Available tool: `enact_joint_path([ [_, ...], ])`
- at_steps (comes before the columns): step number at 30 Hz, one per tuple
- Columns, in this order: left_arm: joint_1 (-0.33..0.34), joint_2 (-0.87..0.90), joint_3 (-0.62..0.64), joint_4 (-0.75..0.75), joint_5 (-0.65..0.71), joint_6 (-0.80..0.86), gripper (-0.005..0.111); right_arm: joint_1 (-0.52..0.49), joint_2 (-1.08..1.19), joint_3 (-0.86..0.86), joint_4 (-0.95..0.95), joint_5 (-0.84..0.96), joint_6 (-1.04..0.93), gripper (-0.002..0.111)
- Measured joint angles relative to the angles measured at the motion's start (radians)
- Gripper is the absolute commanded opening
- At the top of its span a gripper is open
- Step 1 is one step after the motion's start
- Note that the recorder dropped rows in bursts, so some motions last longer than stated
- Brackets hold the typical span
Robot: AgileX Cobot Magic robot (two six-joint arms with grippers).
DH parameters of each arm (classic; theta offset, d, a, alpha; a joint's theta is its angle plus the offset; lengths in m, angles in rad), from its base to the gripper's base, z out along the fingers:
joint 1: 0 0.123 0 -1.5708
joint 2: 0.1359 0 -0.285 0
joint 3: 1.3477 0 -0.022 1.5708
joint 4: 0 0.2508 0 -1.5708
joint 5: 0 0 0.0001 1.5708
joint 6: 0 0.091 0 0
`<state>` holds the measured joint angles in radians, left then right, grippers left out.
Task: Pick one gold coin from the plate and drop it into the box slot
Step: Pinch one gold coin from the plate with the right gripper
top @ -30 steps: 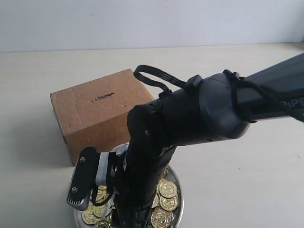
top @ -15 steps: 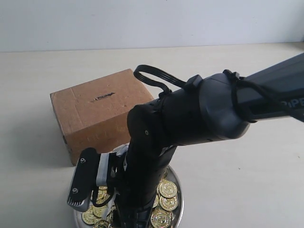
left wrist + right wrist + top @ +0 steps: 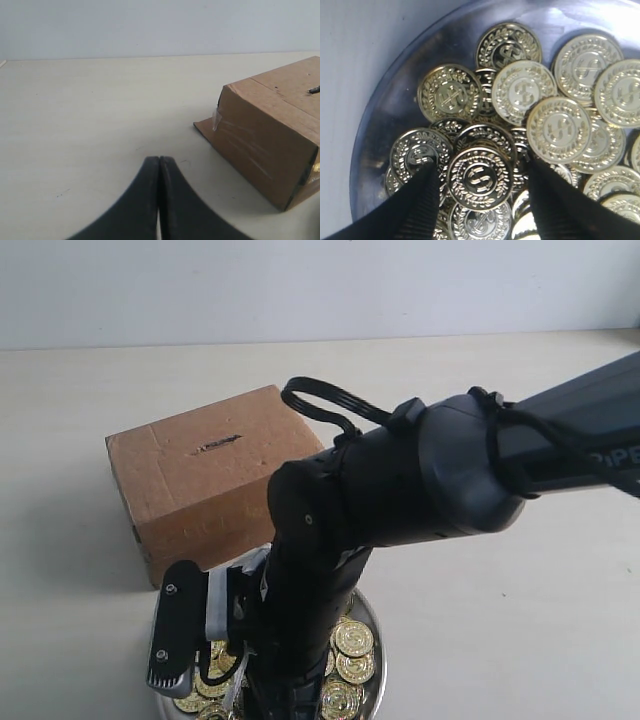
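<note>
The silver plate [image 3: 378, 655] sits at the near edge, heaped with gold coins [image 3: 353, 638], and my right arm covers most of it. In the right wrist view my right gripper [image 3: 483, 171] is open just above the pile on the plate [image 3: 395, 90]. One gold coin [image 3: 479, 177] lies flat between its two fingers [image 3: 422, 197]. The brown cardboard box [image 3: 205, 480] stands behind the plate, its dark slot [image 3: 218, 443] on top. My left gripper [image 3: 159, 161] is shut and empty, above the table beside the box [image 3: 270, 130].
My right forearm [image 3: 480, 460] reaches in from the right above the plate and the box's near corner. A pale wall runs behind the beige tabletop [image 3: 500, 370].
My right wrist has turned a little over the plate. The box and the left gripper have not moved.
</note>
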<state>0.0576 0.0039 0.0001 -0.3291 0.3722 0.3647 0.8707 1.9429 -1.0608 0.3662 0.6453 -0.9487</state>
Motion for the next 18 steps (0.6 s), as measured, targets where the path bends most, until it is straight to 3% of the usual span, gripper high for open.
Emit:
enact_joint_path([
  [10, 0.000, 0.000, 0.000, 0.000, 0.000, 0.000, 0.000, 0.000, 0.015, -0.008, 0.002, -0.014, -0.007, 0.050],
  [18, 0.000, 0.000, 0.000, 0.000, 0.000, 0.000, 0.000, 0.000, 0.017, -0.010, 0.002, -0.024, -0.007, 0.029],
])
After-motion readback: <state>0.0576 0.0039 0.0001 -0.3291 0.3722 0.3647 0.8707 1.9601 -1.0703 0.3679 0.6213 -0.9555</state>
